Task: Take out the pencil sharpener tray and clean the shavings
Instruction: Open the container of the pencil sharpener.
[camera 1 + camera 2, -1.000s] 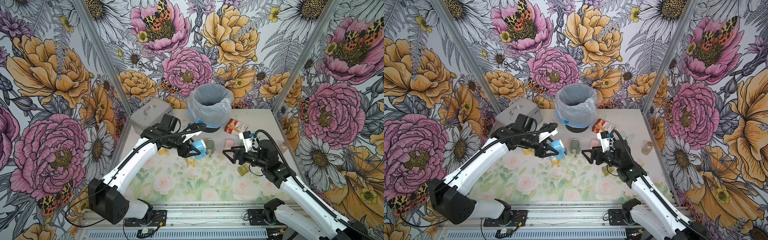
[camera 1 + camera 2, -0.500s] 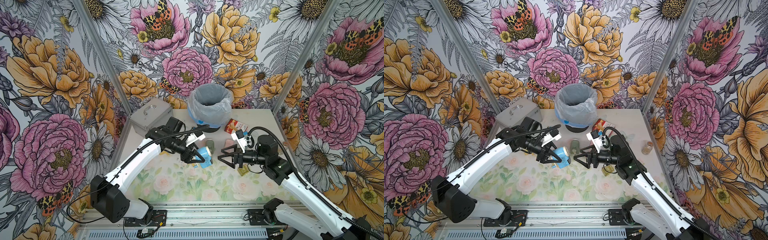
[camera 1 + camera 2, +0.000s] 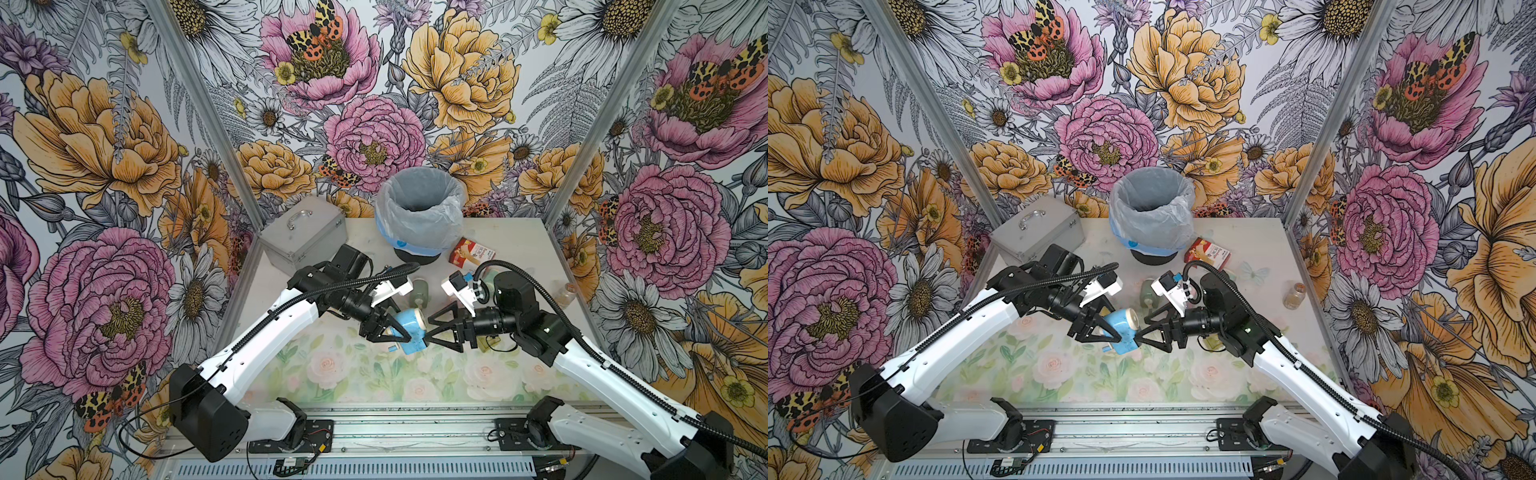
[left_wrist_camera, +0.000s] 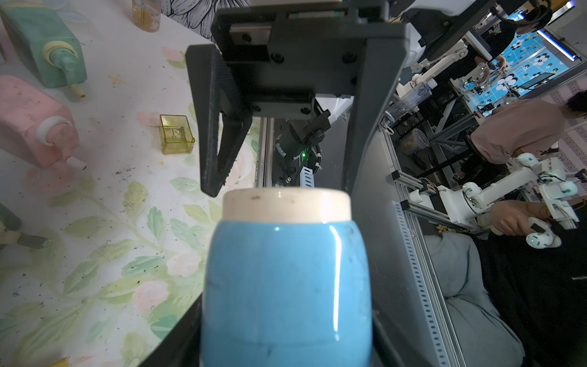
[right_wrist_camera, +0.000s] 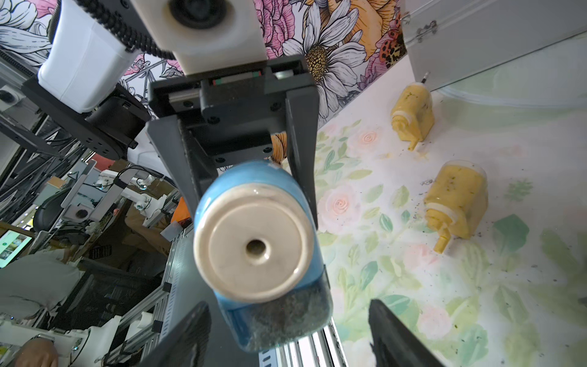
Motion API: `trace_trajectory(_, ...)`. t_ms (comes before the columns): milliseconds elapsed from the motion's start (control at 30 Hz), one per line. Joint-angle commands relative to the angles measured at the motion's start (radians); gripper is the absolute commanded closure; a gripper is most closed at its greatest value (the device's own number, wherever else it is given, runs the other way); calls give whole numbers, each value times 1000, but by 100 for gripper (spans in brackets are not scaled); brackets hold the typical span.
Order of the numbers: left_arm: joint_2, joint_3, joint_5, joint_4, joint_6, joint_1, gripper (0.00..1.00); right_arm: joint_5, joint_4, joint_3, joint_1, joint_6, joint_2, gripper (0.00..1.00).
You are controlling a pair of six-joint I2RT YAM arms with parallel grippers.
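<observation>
Looking for writing in both top views, I find only a red and cream box point(image 3: 473, 252) just beside the bin point(image 3: 419, 212). Its print is too small to read. The bin's blue band carries a round mark that I cannot read either. Well in front of the bin, above the flowered counter point(image 3: 332, 374), the left claw point(image 3: 400, 326) is clamped on the blue pencil sharpener point(image 3: 411, 328). The right claw point(image 3: 428, 331) faces it, with its jaws apart on either side of the sharpener's cream end. A metal case point(image 3: 305, 232) stands beside the bin on the left arm's side. A green sharpener point(image 3: 417, 291) lies between the bin and the two claws. A small jar point(image 3: 565, 293) stands far from the bin on the right arm's side, near the wall.

The left wrist view shows the blue body filling the space between the left claw's own fingers. The right claw's fingers point(image 4: 219, 133) stand past the cream end, and I cannot tell if they touch it. On the counter lie a pink sharpener point(image 4: 31, 127), a clear yellow box point(image 4: 176, 135) and scattered dark shavings point(image 4: 122, 171).

The right wrist view shows the tray point(image 5: 286, 314), dark with flecks inside, seated in the blue body. It lies between the right claw's spread fingers. Two yellow sharpeners point(image 5: 457, 200) lie on the counter beyond.
</observation>
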Motion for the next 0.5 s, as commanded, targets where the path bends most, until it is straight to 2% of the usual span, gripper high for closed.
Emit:
trace_trajectory(0,-40,0,68,9,26,-13,100,-48,-4,47,16,-27,2,23)
trace_trajectory(167,-57,8,77,9,25,-16,99,-70,-20,60,40,-32,5,29)
trace_trajectory(467,-66,22,87,9,15,-33,98,-86,-28,76,61,-39,15,31)
